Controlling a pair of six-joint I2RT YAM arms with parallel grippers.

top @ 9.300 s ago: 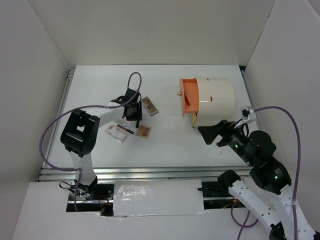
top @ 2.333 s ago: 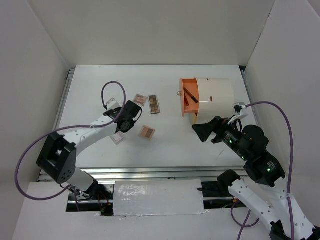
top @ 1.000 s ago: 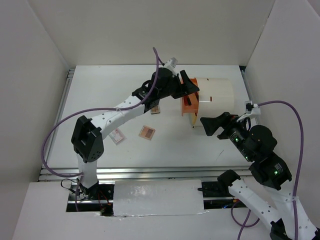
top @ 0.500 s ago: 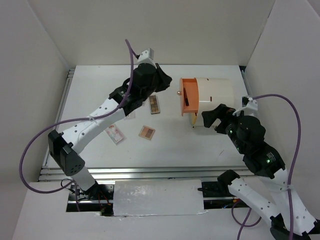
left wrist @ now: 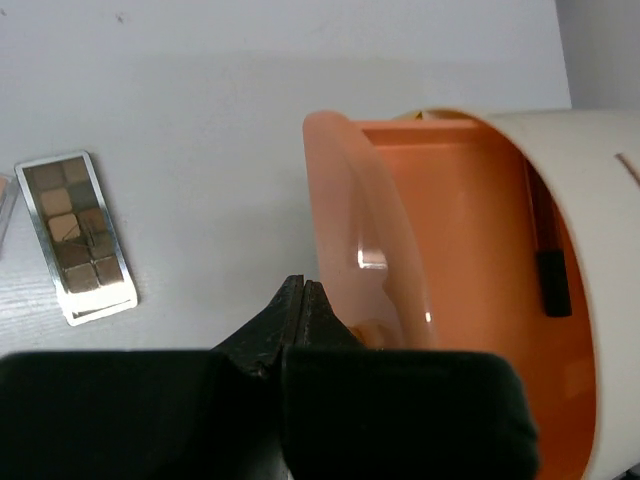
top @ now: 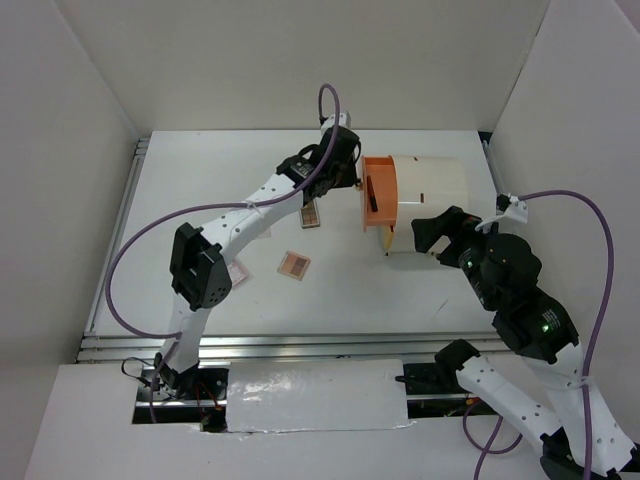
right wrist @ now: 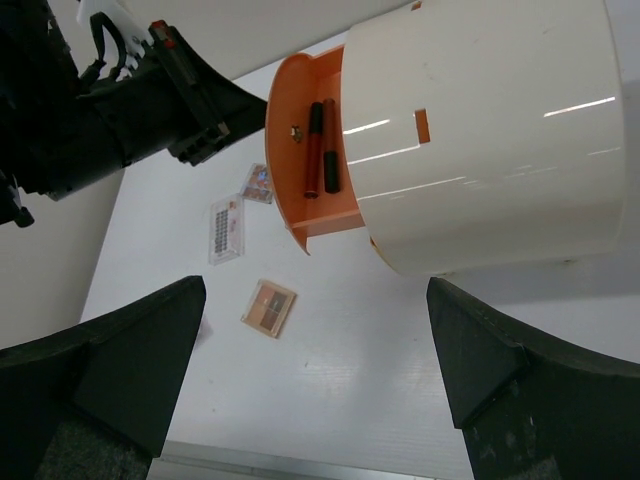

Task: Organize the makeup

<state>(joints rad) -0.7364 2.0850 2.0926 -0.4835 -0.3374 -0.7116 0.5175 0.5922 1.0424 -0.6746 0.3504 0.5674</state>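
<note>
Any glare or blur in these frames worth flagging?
Left wrist: specular glint on the orange drawer front; left tool underexposed, nearly featureless. Right wrist: bright streaks across the cream container, the two sticks inside sharp. Top external: even light, soft shadows, no blur.

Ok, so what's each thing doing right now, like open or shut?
Orange drawer: pulled open.
Two sticks: lying inside the drawer.
Long palette: flat on the table, colours up.
Small palette: flat on the table, colours up.
Left tool: shut, by the drawer front.
Right tool: open, holding nothing.
</note>
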